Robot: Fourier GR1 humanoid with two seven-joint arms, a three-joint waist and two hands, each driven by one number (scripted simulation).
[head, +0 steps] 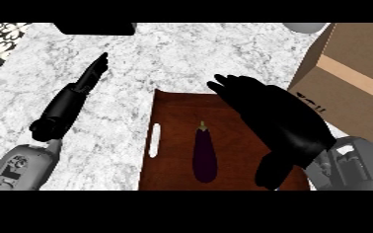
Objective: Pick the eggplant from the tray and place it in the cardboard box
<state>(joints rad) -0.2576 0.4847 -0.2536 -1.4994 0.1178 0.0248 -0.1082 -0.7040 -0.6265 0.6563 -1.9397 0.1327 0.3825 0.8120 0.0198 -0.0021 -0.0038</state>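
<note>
Eggplant [205, 153] lies on tray [175, 128]; right hand [280, 118] outspread, empty, hides tray's right side.

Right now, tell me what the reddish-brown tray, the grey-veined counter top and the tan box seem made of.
The reddish-brown rectangular tray looks like dark stained wood: uneven warm tone, low sheen, though it could be a printed finish. The white counter top looks like polished marble or similar stone, going by its grey veining. The tan box looks like matte cardboard, with a paler tape-like strip.
</note>
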